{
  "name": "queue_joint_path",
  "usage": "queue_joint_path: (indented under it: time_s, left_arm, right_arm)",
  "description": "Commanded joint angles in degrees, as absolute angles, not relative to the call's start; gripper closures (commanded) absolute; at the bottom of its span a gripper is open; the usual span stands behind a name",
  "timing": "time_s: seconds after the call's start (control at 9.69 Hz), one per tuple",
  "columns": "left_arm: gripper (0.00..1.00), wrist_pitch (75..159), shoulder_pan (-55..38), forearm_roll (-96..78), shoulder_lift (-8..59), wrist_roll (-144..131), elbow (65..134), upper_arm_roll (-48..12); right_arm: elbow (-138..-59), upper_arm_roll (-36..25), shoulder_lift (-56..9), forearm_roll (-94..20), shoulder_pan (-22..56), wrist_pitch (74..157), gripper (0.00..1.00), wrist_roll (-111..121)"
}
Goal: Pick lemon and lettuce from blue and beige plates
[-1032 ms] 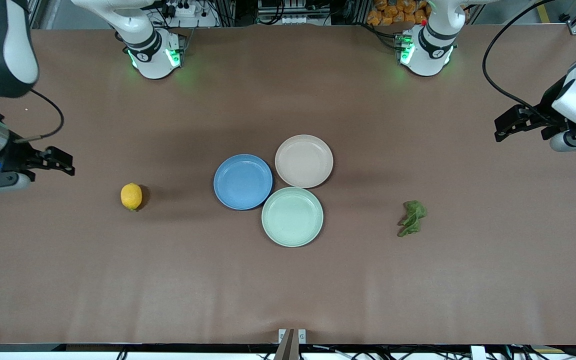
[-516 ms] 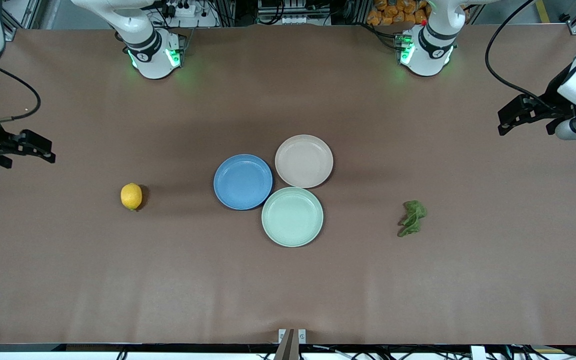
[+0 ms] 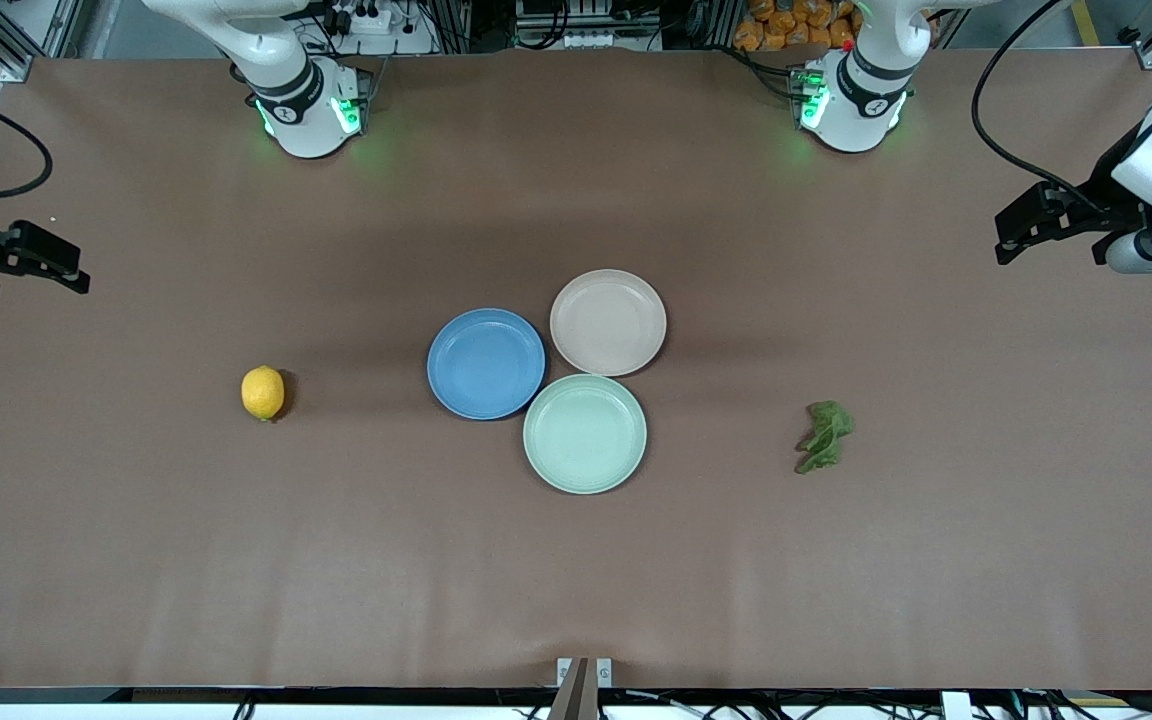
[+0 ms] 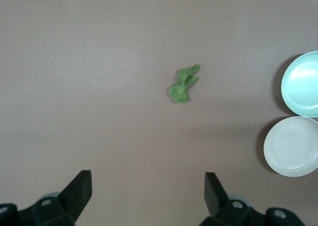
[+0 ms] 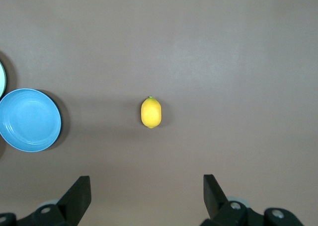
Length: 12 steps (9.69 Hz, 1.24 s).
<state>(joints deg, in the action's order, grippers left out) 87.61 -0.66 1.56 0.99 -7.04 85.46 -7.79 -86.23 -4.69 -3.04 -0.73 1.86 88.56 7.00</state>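
Note:
The lemon (image 3: 263, 392) lies on the bare table toward the right arm's end; it also shows in the right wrist view (image 5: 151, 112). The lettuce (image 3: 823, 436) lies on the bare table toward the left arm's end, also in the left wrist view (image 4: 183, 84). The blue plate (image 3: 486, 363) and the beige plate (image 3: 608, 322) stand empty at mid-table. My right gripper (image 3: 31, 262) is open and empty, high over the table's right-arm end. My left gripper (image 3: 1046, 226) is open and empty, high over the left-arm end.
A pale mint-green plate (image 3: 585, 433) stands empty, touching the blue and beige plates, nearer the front camera. The arm bases (image 3: 308, 110) (image 3: 851, 100) stand at the table's back edge. Brown table surface spreads all round.
My right gripper has risen and drawn back toward the table's right-arm end. The lemon, lettuce and plates have not moved.

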Motion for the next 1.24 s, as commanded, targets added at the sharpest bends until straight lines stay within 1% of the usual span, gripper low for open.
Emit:
queue_joint_path:
  time_s: [0.0,0.21,0.41,0.72,0.83,0.93,1.13]
  left_arm:
    - [0.0,85.3,-0.1,0.3,0.4,-5.8,85.5,-8.2]
    - [0.0,84.4,-0.3,0.4,0.3,-5.8,85.4,-8.3]
    - [0.0,84.4,-0.1,0.5,0.4,-5.5,85.4,-8.1]
    - [0.0,84.5,-0.1,0.4,0.4,-5.6,85.4,-8.1]
    - [0.0,84.9,-0.2,0.4,0.5,-5.6,85.4,-8.1]
    - [0.0,85.7,-0.3,0.4,0.6,-5.7,85.4,-8.1]
    - [0.0,87.2,-0.3,0.6,0.7,-5.7,85.4,-8.1]
  right_arm:
    - [-86.2,-3.1,-1.9,-0.9,0.4,87.6,0.0,5.3]
    - [-85.5,-3.2,-2.0,-0.9,0.4,87.7,0.0,5.3]
    - [-84.4,-3.3,-2.0,-0.8,0.4,85.7,0.0,5.2]
    - [-84.3,-3.3,-2.3,-0.7,0.4,85.9,0.0,5.2]
    - [-84.3,-3.3,-2.8,-0.6,0.4,86.7,0.0,5.1]
    - [-84.4,-3.3,-2.9,-0.8,0.4,89.6,0.0,5.1]
    - [-84.4,-3.3,-3.0,-0.7,0.4,90.4,0.0,5.2]
